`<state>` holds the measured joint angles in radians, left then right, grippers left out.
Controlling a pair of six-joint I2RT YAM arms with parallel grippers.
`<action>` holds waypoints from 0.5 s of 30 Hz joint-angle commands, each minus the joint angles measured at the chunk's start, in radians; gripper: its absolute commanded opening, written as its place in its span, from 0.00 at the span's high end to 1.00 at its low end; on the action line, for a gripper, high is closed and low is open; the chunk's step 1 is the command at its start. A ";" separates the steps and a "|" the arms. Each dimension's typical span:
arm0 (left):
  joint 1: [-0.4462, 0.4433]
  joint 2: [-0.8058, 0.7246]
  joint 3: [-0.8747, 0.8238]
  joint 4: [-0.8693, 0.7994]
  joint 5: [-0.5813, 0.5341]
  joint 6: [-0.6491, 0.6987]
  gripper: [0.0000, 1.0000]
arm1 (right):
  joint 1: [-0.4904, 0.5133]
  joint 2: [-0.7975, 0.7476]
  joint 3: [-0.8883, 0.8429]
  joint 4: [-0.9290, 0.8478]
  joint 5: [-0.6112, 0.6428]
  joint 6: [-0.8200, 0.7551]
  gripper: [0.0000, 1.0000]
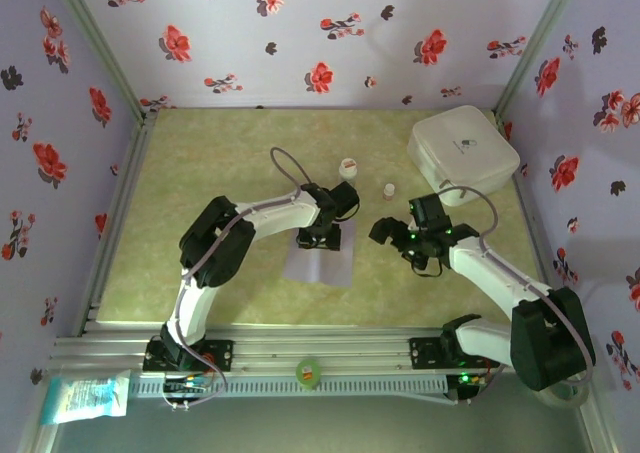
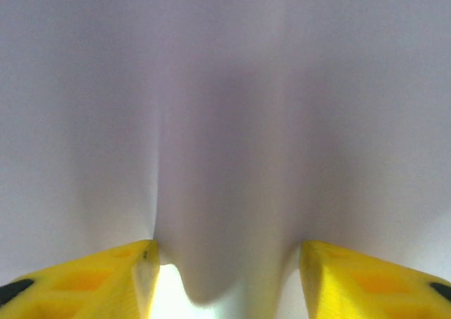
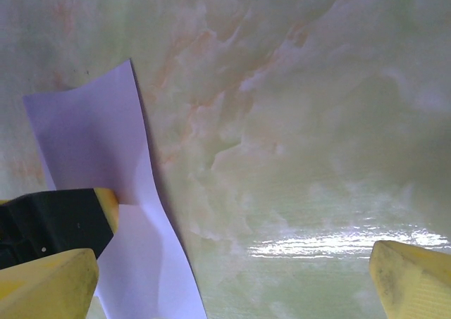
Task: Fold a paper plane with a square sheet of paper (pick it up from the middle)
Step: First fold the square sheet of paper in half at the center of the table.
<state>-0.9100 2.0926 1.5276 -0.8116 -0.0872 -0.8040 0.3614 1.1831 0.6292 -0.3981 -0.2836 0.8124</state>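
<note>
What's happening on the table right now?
The left gripper is pressed down near the middle of the square sheet of paper, jaws part open, with a ridge of paper humped up between its fingers. The right gripper hangs wide open over the table just right of the sheet, holding nothing.

Left arm [image 1: 240, 235] stretched forward, wrist tipped down, left gripper [image 2: 227, 257] jaws roughly half apart, I think. Right gripper [image 3: 232, 266] jaws spread fully, facing down.

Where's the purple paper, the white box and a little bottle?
purple paper [image 1: 322, 267]: top view, its bare near part.
white box [image 1: 462, 151]: top view, middle of its lid.
little bottle [image 1: 348, 167]: top view, its top.
</note>
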 commanded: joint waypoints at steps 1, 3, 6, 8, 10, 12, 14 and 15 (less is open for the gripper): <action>-0.007 -0.028 -0.028 0.024 -0.036 0.013 0.50 | -0.004 -0.015 0.040 -0.033 0.036 0.028 0.01; -0.007 -0.050 -0.036 0.027 -0.058 0.008 0.57 | -0.003 -0.021 0.050 -0.044 0.038 0.033 0.01; -0.005 -0.084 -0.048 0.039 -0.077 0.011 0.61 | -0.004 -0.034 0.059 -0.053 0.048 0.036 0.01; 0.001 -0.108 -0.058 0.048 -0.079 0.014 0.61 | -0.003 -0.047 0.066 -0.054 0.047 0.032 0.01; 0.010 -0.133 -0.065 0.053 -0.078 0.020 0.65 | -0.002 -0.056 0.077 -0.064 0.055 0.031 0.01; 0.021 -0.153 -0.075 0.065 -0.066 0.027 0.68 | -0.003 -0.068 0.089 -0.076 0.065 0.029 0.01; 0.034 -0.173 -0.086 0.086 -0.041 0.039 0.70 | -0.003 -0.078 0.098 -0.083 0.082 0.025 0.01; 0.040 -0.180 -0.088 0.089 -0.029 0.044 0.70 | -0.004 -0.081 0.102 -0.086 0.090 0.024 0.01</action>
<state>-0.8921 1.9587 1.4567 -0.7433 -0.1280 -0.7860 0.3614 1.1267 0.6979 -0.4522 -0.2386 0.8230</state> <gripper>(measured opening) 0.300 0.993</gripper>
